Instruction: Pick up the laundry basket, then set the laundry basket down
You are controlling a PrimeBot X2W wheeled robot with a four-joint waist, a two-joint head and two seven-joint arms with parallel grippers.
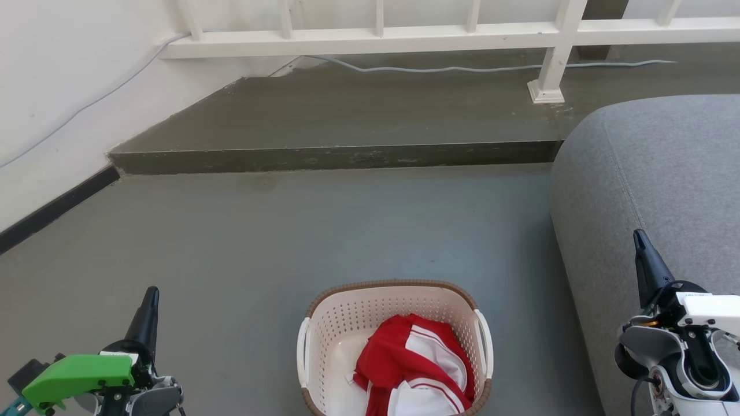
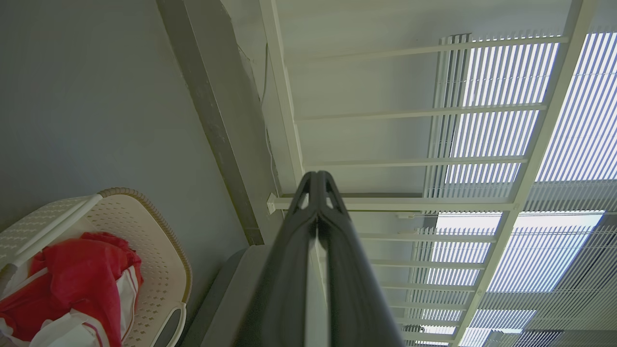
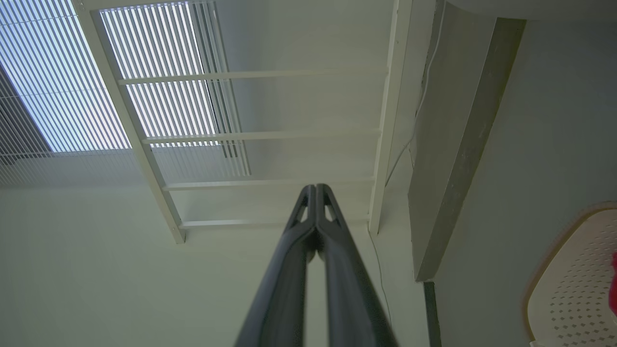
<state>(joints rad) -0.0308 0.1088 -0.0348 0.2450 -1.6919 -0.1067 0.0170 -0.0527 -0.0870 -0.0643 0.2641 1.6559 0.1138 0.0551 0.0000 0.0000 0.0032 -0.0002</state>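
Observation:
The laundry basket (image 1: 347,315) stands on the grey floor at the bottom centre of the head view, cream and perforated with a brown rim and white side handles. Red and white clothes (image 1: 413,367) lie inside it. My left gripper (image 1: 151,296) is shut and empty, well to the basket's left. My right gripper (image 1: 639,238) is shut and empty too, far to the basket's right, in front of the sofa. The left wrist view has the basket (image 2: 154,250) at lower left beside the shut left gripper (image 2: 318,177). The right wrist view catches the basket (image 3: 573,289) at its lower right edge, apart from the right gripper (image 3: 315,188).
A grey sofa (image 1: 665,190) fills the right side, close to the basket. A raised concrete step (image 1: 335,156) runs across ahead, with a white railing (image 1: 381,34) and a cable behind it. A white wall (image 1: 63,98) bounds the left.

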